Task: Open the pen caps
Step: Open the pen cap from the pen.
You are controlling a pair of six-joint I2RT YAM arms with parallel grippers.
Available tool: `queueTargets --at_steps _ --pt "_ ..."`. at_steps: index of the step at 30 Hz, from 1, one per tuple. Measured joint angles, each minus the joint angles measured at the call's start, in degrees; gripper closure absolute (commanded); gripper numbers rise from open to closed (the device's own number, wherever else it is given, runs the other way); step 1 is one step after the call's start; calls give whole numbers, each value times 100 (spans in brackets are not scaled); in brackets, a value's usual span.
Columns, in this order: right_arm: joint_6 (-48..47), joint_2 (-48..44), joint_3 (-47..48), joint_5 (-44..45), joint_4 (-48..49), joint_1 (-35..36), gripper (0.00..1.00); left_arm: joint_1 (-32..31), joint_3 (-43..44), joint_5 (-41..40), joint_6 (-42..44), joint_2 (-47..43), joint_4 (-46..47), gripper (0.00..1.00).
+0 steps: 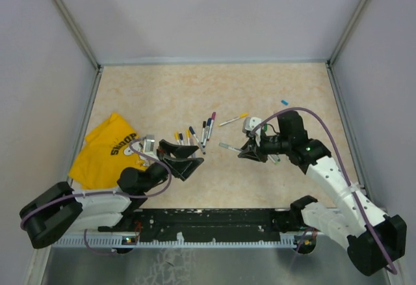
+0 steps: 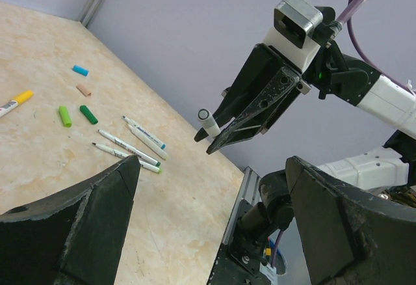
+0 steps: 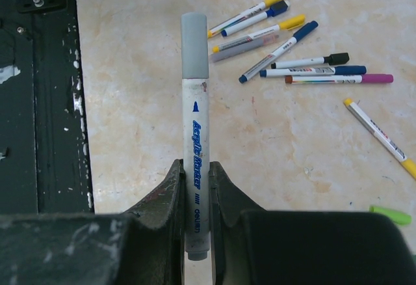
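Note:
My right gripper (image 3: 197, 181) is shut on a white-barrelled pen (image 3: 195, 135) with its grey cap (image 3: 194, 44) on, pointing away from the jaws. From above, the right gripper (image 1: 246, 153) holds this pen (image 1: 229, 147) over the table, aimed left at my left gripper (image 1: 184, 156). The left gripper (image 2: 212, 166) is open and holds nothing; in its view the right gripper (image 2: 214, 140) and the capped pen's end (image 2: 208, 123) float just ahead of it. Several capped pens (image 1: 198, 134) lie in a cluster at the table's middle. Loose caps, green (image 2: 65, 116), blue (image 2: 80, 70) and tan (image 2: 83, 90), lie farther right.
A yellow cloth (image 1: 107, 148) lies at the left beside the left arm. Four uncapped pens (image 2: 133, 145) lie near the right arm. A black base rail (image 1: 208, 220) runs along the near edge. Walls enclose the table on three sides.

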Motion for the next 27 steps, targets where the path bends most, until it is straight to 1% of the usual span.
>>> queueTargets --at_steps 27 --pt "85 61 -83 -4 208 0 100 -258 87 -444 -186 730 402 4"
